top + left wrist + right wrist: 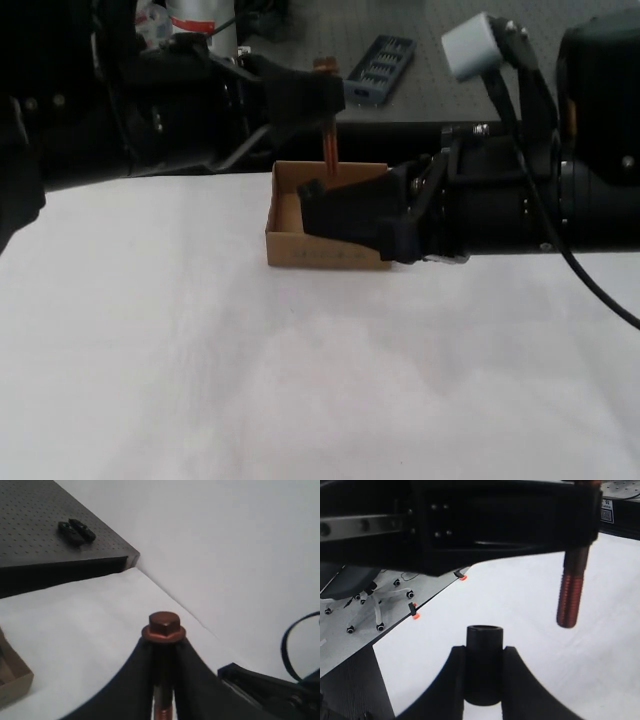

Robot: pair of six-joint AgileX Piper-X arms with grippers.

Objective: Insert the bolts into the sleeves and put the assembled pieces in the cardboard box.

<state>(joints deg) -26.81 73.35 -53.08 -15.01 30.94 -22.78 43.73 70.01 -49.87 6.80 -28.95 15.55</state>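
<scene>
**Bolt poised over the sleeve, not yet in**

A white sheet point(300, 380) covers the bench. At its far side stands the cardboard box point(285, 245), open at the top, with both arms meeting just above and in front of it.

The left gripper point(325, 95) pinches the bolt point(329, 145) just under its hex head, with the shank hanging threaded end down over the box. From the left wrist, the head point(163, 625) rests on top of the two pressed-in fingers point(140, 680). The right gripper point(484, 652) is clamped on the sleeve point(483, 675), a short dark tube held upright with its mouth open to the top. The bolt's threaded tip point(571, 587) hangs off to one side of that mouth, apart from it.

Both parts look like stiff metal, small but dense, so neither should bend or crush. The smooth sleeve may slip or twist in the pads if the bolt pushes off-centre. Holding it mid-wall, as now, seems right. The grip under the bolt head leaves the whole thread free, and the flange keeps the bolt from dropping through.

Room is tight. The box walls stand right beneath the parts, and the two grippers crowd each other. The raised edge of the perforated board point(45, 525) borders the sheet behind them. The near side of the sheet is open.
</scene>
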